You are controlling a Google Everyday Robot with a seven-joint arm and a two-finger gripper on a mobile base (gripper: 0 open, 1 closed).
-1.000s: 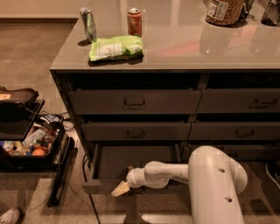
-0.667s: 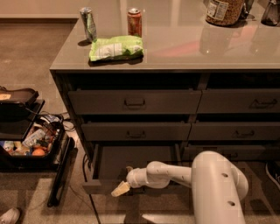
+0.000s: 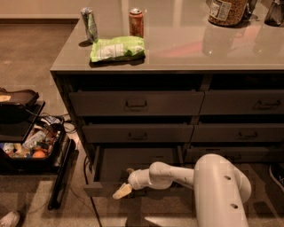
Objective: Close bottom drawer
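The bottom drawer (image 3: pixel 133 162) of the wider left column is pulled out, its dark front panel (image 3: pixel 100 189) low in the view. My gripper (image 3: pixel 123 189) sits at that front panel near its middle, reaching from the white arm (image 3: pixel 177 174) that comes in from the right. A pale fingertip (image 3: pixel 120 191) points down-left over the drawer front. The drawer's pull handle is hidden behind the gripper. The two drawers above it in the same column (image 3: pixel 135 103) (image 3: pixel 136 133) are shut.
The grey countertop (image 3: pixel 213 53) holds a green snack bag (image 3: pixel 117 48), two cans (image 3: pixel 89 24) (image 3: pixel 136 22) and a jar (image 3: pixel 227 11). An open black case (image 3: pixel 26 142) of items lies on the floor at left, with a black bar (image 3: pixel 60 177) beside the drawer. The right column drawers (image 3: pixel 242 103) are shut.
The arm and gripper have stayed almost in place at the drawer front. The drawer looks about as far out as before.
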